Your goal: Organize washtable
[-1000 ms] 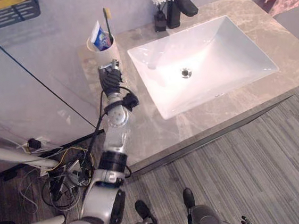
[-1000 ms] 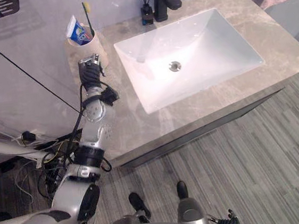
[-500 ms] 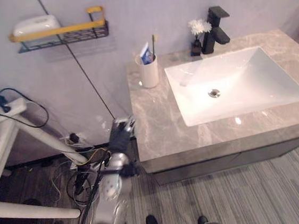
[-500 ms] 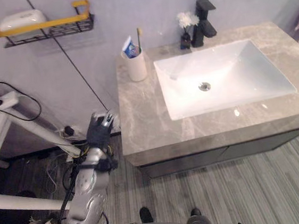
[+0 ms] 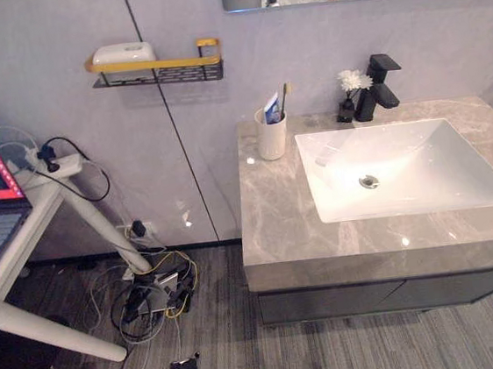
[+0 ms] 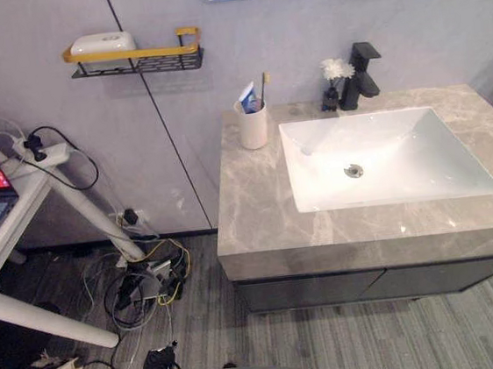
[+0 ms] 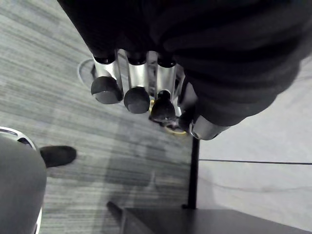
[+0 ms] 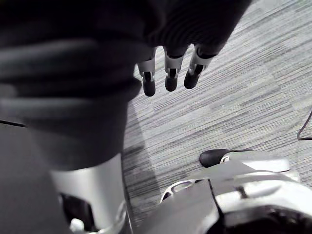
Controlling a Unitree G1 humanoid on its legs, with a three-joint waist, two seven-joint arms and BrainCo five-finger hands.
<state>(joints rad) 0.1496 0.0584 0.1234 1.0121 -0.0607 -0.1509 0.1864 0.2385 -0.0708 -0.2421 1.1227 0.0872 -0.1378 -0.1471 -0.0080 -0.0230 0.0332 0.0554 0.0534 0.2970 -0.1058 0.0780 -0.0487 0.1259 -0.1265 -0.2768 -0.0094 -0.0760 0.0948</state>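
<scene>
Back left corner of tabletop: cup with toothbrush, toothpaste | left robot hand, right robot hand: over floor, well apart from cup, fingers loose, empty.

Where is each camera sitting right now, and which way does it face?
Left eye view: head, looking down at countertop, sink and cup.
Right eye view: head, slightly aside; same countertop and shelf.
Left wrist view: along the relaxed left hand, toward striped floor.
Right wrist view: along the straight-fingered right hand; same floor.
</scene>
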